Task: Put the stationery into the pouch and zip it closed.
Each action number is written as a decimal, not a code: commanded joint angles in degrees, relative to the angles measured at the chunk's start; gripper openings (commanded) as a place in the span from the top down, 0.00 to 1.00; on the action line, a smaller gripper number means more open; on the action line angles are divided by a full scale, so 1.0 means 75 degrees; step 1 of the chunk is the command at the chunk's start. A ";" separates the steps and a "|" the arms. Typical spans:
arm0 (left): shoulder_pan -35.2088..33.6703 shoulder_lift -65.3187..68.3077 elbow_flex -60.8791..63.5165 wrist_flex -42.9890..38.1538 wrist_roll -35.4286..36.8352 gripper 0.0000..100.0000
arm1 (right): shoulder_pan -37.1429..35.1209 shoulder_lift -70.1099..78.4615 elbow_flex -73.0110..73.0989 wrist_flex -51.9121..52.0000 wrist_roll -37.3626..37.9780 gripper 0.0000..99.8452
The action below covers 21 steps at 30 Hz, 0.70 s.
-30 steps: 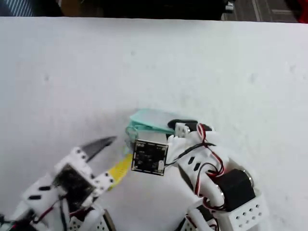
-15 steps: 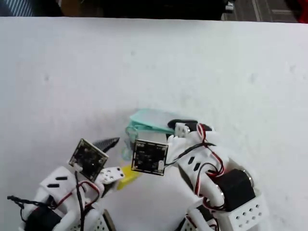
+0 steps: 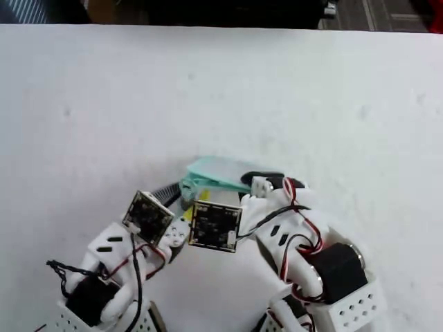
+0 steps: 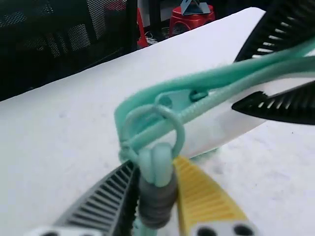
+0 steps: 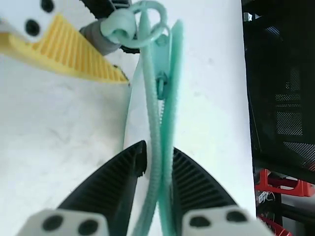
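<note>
Swinging up from the near-left of the table (image 3: 277, 90), the left pincer (image 3: 176, 200) now sits at one end of the pouch (image 3: 214, 171). Its black and yellow jaws are pinched onto the zipper pull (image 4: 156, 194), whose teal ring (image 4: 152, 120) loops just beyond the tips. The pouch stretches from that pincer across to the right pincer (image 5: 157, 152). That one is clamped on the pouch's edge, pinning it, I judge, so the slider can travel without dragging the pouch along.
</note>
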 commanded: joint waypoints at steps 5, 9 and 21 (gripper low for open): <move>0.2163 -0.0064 -0.1348 0.0727 -0.0105 0.98 | 0.0018 0.0029 0.0129 -0.0498 -0.0047 0.98; 0.3089 -0.0053 -0.1172 0.0809 -0.0727 0.98 | 0.0018 0.0018 0.0328 -0.0580 -0.0059 0.98; 0.2338 -0.0053 -0.1735 0.2450 0.0199 0.73 | 0.0018 -0.0041 0.0305 -0.0545 -0.0059 0.98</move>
